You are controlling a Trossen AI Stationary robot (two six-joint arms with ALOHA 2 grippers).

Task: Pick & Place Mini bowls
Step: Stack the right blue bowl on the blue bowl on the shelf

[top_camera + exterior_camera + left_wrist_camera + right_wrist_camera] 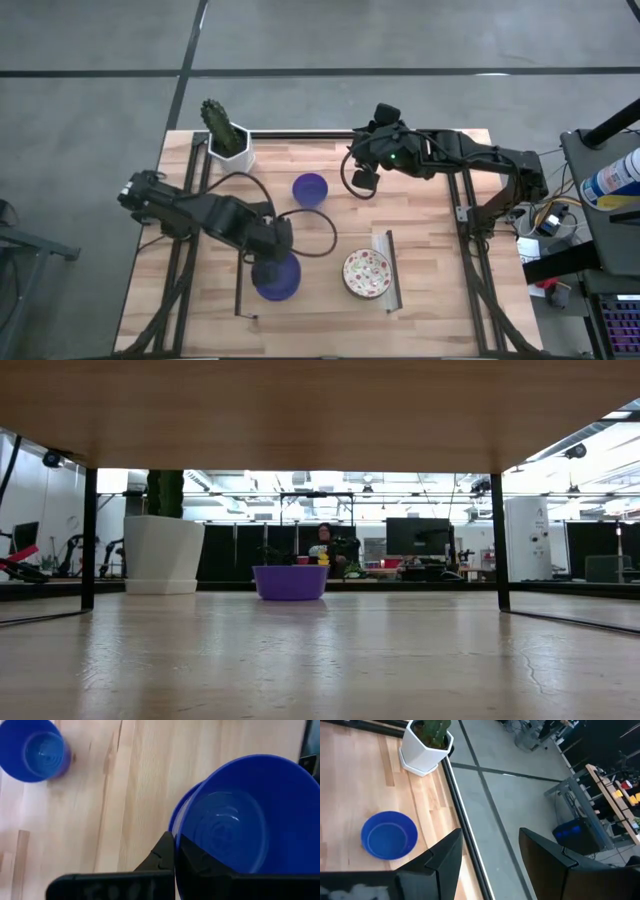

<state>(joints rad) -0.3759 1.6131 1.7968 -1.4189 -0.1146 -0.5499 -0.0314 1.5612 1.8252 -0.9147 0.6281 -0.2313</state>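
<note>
Currently the left gripper (270,262) is raised well above the table toward six o'clock, its fingers (165,855) pinching the near rim of a blue bowl (250,820). In the left wrist view one finger lies outside the wall and the other inside, so the jaws are clenched on that rim. A second blue rim (176,815) peeks out just behind the held bowl's wall; it looks like another blue bowl nested beneath, though how many are stacked I cannot tell.

A lone blue bowl (310,189) stands near the table's centre, at roughly one o'clock from the left gripper and well apart from it. The speckled white bowl (367,273) lies at three o'clock from the left gripper, near it, beside a thin metal strip (391,270).

The right gripper (364,175) hangs at the far edge, around twelve o'clock on the table, jaws released and empty. The lone blue bowl lies at about eight o'clock from it, closer to this arm than to the left. The bowls being round, no long axis matters; approach direction is free.

The cactus pot (231,150) stands at the eleven o'clock corner.

No brand, label or writing is readable on the bowls or pot.
</note>
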